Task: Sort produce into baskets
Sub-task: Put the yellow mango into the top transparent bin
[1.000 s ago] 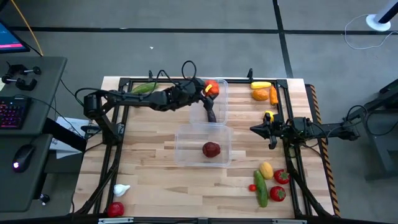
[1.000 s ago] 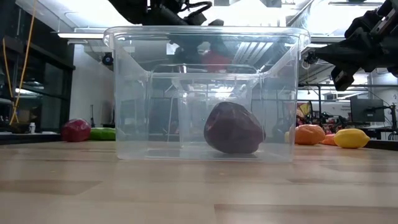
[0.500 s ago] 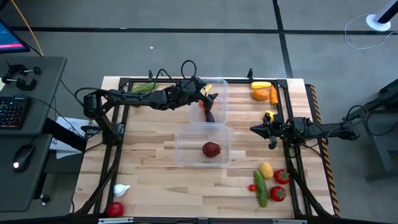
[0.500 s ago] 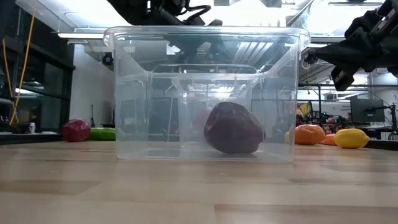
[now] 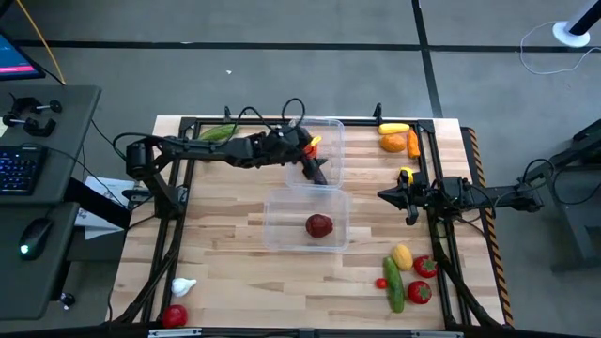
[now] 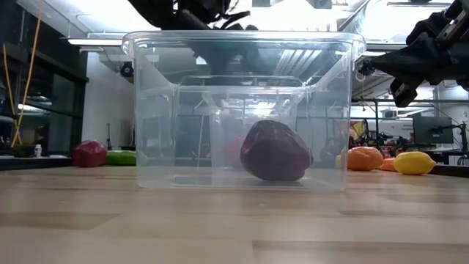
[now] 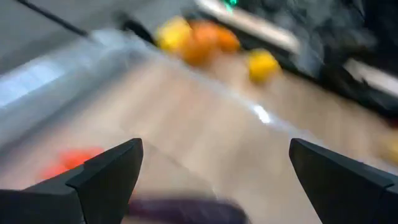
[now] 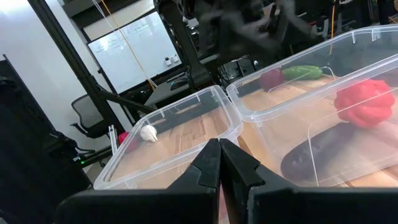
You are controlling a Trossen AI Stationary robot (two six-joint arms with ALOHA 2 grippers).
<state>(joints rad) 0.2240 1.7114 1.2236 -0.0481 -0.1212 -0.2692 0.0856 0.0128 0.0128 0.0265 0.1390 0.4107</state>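
My left gripper [image 5: 308,150] hovers open and empty over the far clear basket [image 5: 331,127]. That basket holds a purple eggplant [image 5: 317,173] and a red-orange piece [image 8: 367,102], both lying on its floor. In the left wrist view the piece [image 7: 65,163] and the eggplant [image 7: 180,208] lie below the spread fingers [image 7: 216,144]. The near clear basket [image 5: 282,202] holds a dark red piece [image 5: 319,225]. My right gripper [image 5: 383,194] waits shut at the table's right, pointing at the baskets [image 8: 221,144].
A green cucumber [image 5: 218,132] lies far left. A yellow piece [image 5: 394,128] and orange pieces [image 5: 392,143] lie far right. Garlic [image 5: 183,285] and a tomato [image 5: 174,315] lie near left. A lemon [image 5: 402,255], tomatoes [image 5: 424,266] and a cucumber [image 5: 393,284] lie near right.
My left gripper has let go of the red-orange piece, which has fallen from above the far basket onto its floor beside the eggplant. The gripper has stayed over that basket, shifting slightly toward the table's near edge.
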